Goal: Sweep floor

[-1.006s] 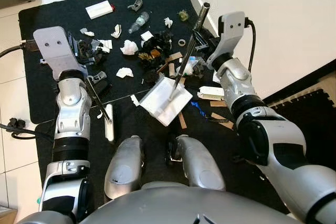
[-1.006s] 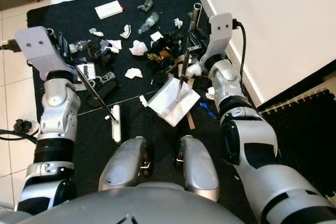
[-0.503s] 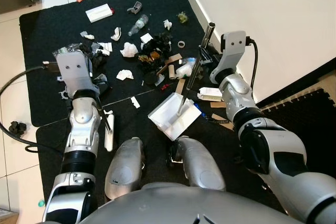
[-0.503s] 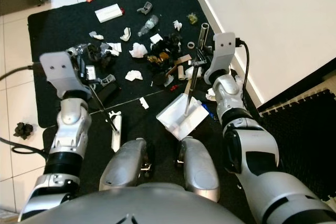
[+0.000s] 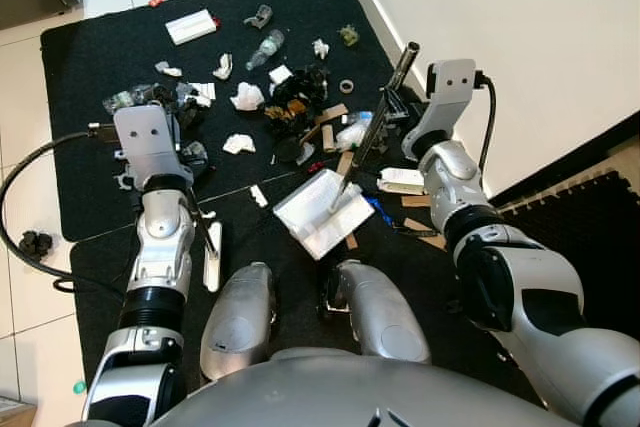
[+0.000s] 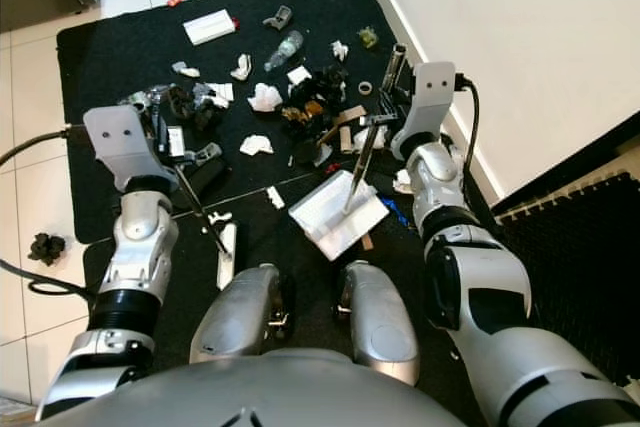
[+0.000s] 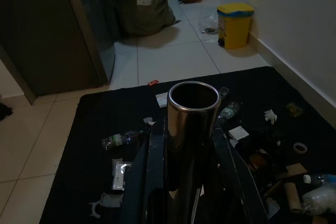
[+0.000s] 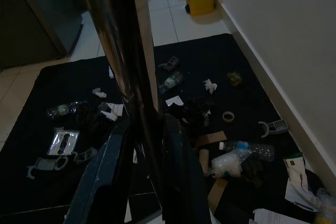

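The litter pile [image 5: 300, 107] lies on the black mat [image 5: 90, 67], beyond my white dustpan [image 5: 322, 213] and to the right of my broom head [image 5: 211, 257]. My right gripper [image 8: 144, 156] is clamped on the dustpan handle [image 5: 375, 122], my left gripper [image 7: 184, 150] on the broom tube [image 7: 192, 114]. The wrist views show a yellow bin [image 7: 234, 23] farther away

1 dustpan [image 5: 322, 212], 1 broom [image 5: 211, 255], 3 plastic bottles [image 5: 264, 45], 1 yellow bin [image 7: 234, 24]
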Controlling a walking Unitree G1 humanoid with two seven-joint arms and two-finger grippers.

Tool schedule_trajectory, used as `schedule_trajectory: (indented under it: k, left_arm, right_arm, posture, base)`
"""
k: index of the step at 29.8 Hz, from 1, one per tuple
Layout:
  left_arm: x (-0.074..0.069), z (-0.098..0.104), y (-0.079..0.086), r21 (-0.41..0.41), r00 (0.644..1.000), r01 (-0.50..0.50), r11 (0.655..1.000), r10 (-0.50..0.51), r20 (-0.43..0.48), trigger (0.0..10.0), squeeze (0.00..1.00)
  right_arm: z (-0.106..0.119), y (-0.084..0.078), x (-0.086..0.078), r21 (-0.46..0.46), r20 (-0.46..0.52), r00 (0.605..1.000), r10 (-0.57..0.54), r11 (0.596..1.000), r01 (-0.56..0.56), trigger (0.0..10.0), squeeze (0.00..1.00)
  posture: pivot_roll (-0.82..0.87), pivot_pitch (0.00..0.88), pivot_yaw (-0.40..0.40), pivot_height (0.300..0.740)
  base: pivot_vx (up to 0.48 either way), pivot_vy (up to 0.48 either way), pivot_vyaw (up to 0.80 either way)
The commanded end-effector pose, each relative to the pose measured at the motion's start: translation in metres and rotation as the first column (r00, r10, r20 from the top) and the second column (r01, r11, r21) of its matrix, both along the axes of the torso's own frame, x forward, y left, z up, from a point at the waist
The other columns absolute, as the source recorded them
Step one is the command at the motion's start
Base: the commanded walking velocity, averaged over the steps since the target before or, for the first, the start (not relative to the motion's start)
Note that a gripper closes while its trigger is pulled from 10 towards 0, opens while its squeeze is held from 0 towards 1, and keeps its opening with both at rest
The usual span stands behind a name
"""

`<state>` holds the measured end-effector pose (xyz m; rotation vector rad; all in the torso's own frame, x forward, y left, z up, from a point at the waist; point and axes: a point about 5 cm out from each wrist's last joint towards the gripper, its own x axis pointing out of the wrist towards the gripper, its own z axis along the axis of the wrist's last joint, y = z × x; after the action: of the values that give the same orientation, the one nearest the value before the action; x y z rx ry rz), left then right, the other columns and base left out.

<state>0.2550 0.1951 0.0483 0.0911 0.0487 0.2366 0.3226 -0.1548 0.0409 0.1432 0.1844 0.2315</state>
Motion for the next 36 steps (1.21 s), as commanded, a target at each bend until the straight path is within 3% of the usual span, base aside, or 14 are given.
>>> schedule_trajectory:
  k: [1,19,36]
  left_arm:
    - [-0.0005,-0.0049,-0.0046,0.013,1.0,0.017,1.0,-0.017,-0.018,10.0,0.0]
    - [0.0003,-0.0075,-0.0032,0.014,1.0,0.016,1.0,-0.016,-0.024,10.0,0.0]
    - [-0.0006,-0.009,-0.0046,0.015,0.999,0.023,1.0,-0.022,-0.029,10.0,0.0]
  right_arm:
    - [0.0143,0.0028,0.0093,0.012,0.062,0.998,0.017,1.0,-0.018,10.0,0.0]
    - [0.0161,0.0066,0.01,-0.033,0.073,0.996,0.057,0.998,-0.054,10.0,0.0]
    - [0.0134,0.0092,0.0077,-0.021,0.065,0.995,0.079,0.997,-0.078,10.0,0.0]
  posture:
    - [0.1,0.0,-0.018,0.74]
    - [0.11,0.0,-0.019,0.74]
    - [0.11,0.0,-0.018,0.74]
  base:
    - [0.0,0.0,0.0]
    - [0.0,0.0,0.0]
    - [0.0,0.0,0.78]
